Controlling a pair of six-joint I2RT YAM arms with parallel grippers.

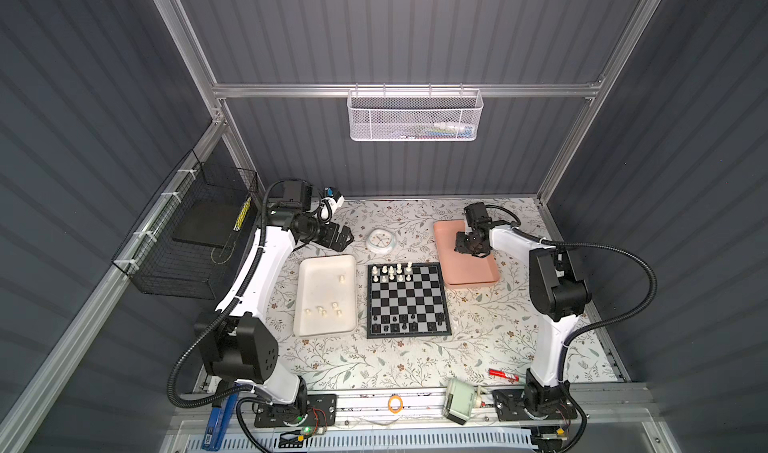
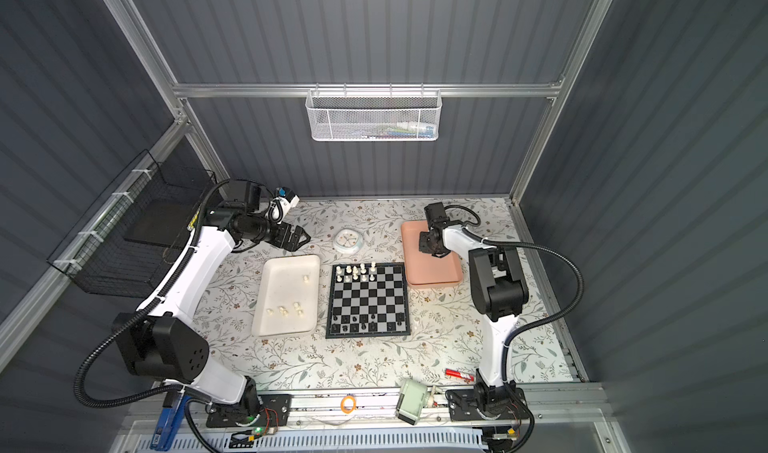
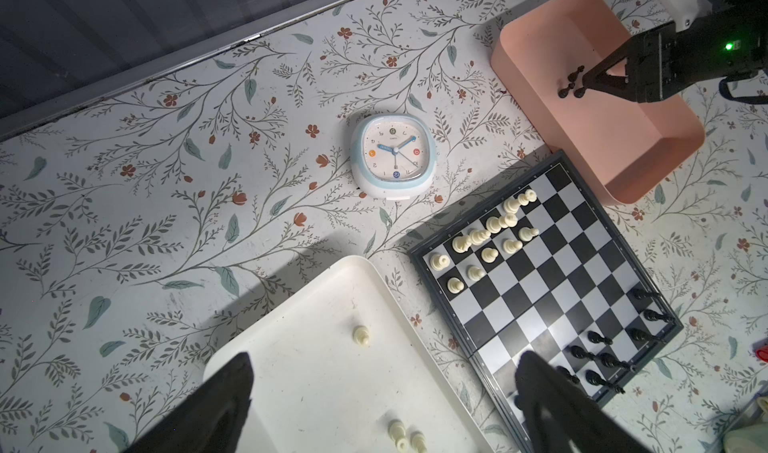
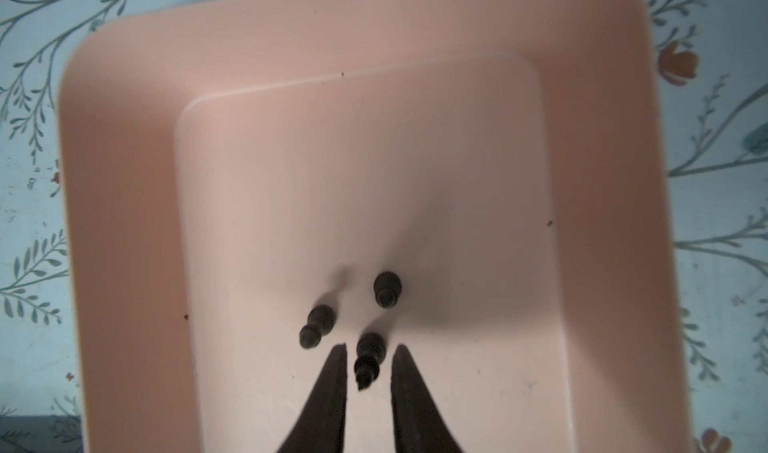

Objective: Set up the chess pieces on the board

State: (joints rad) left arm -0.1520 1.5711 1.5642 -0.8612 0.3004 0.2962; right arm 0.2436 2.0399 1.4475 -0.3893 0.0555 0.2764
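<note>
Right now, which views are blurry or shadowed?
Right wrist view: soft throughout, the black chess pieces and pink tray lack crisp edges. Left wrist view: sharp clock, a dark shadow on the tabletop beside the white tray. Both top views: evenly lit.
</note>
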